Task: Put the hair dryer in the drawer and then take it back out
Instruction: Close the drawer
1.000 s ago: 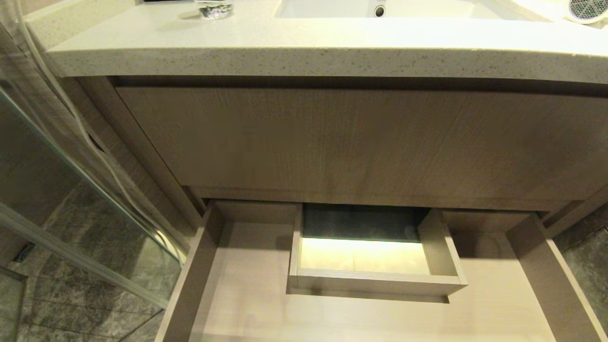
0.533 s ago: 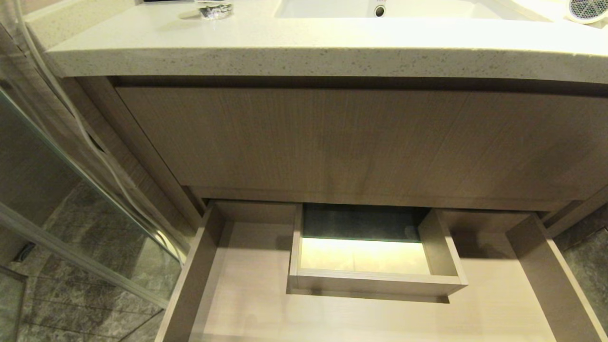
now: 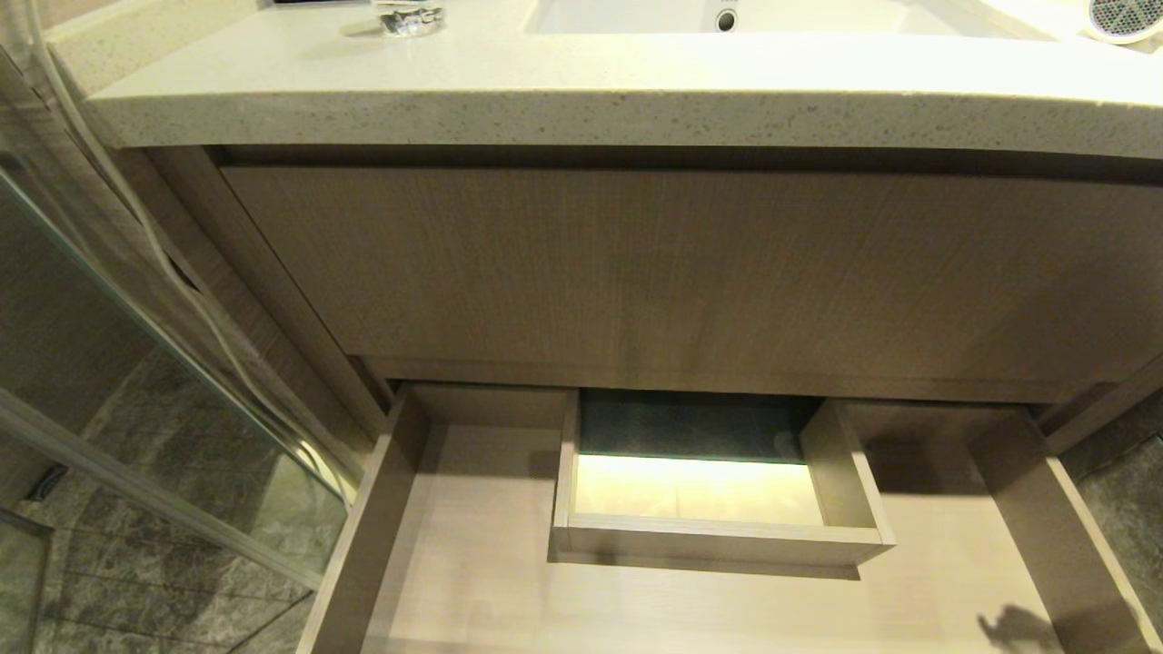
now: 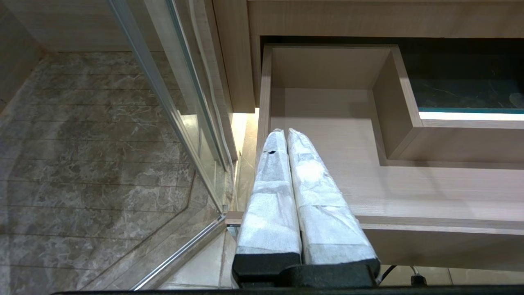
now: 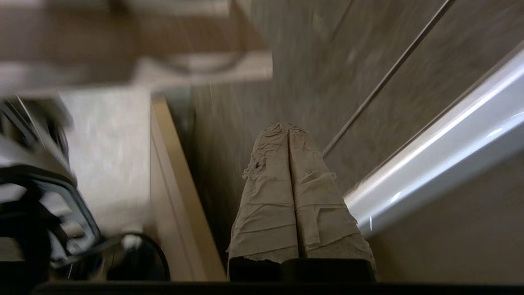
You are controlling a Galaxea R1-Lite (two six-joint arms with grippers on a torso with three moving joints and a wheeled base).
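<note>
Plainly, the drawer [image 3: 472, 581] stands pulled open and bare under the counter [image 3: 581, 100], while the hair dryer [image 3: 1125, 16] lies far up on the counter's right end. The right gripper [image 5: 288, 129], fingers pressed together on nothing, sits low beside the drawer's right wall; it should rise well clear of the counter edge, open early, and take the slim handle. The left gripper [image 4: 284, 133], fingers likewise closed and empty, hangs above the drawer's left front corner.

Head looks down on the drawer [image 3: 472, 581]; left wrist shares it.
</note>
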